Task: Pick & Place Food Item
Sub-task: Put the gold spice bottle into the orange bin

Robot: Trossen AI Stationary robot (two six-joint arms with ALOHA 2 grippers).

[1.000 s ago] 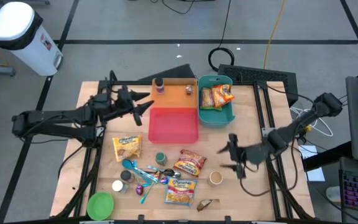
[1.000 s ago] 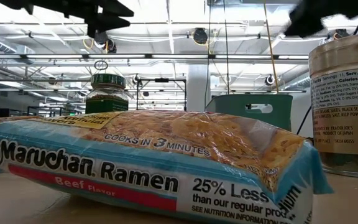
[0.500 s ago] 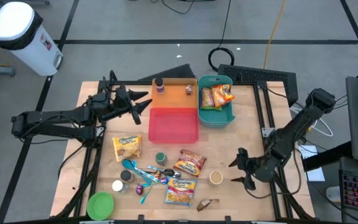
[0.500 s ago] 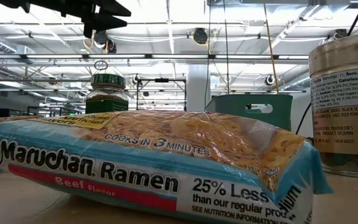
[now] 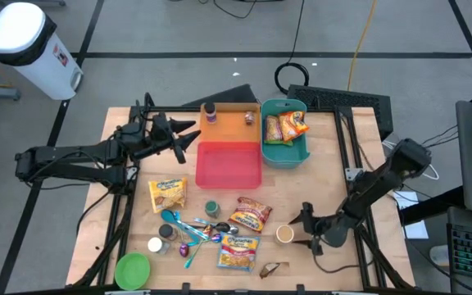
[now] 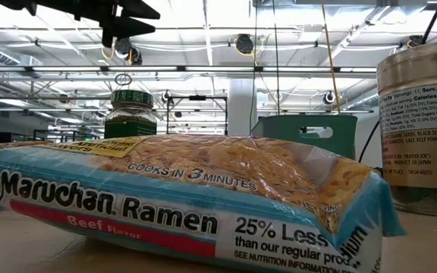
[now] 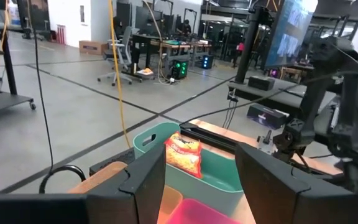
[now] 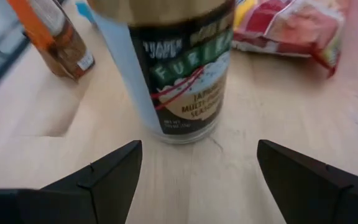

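Since the earlier frame, the right gripper [image 5: 304, 228] had come down to sit low just beside the furikake seasoning jar [image 5: 284, 235], its two fingers [image 8: 98, 177] spread wide with the jar [image 8: 176, 68] standing upright just beyond them, not yet between them and untouched. Near the jar lay a red ramen packet [image 5: 250, 215] and a Maruchan beef ramen packet [image 5: 238, 251], with spoons [image 5: 188, 228] scattered further along. The left gripper [image 5: 193, 138] hovered over the far side of the table, beside the red tray [image 5: 229, 164], its fingers [image 7: 143, 183] parted and holding nothing. Beyond it stood the teal bin [image 5: 284, 152] with snack packets inside.
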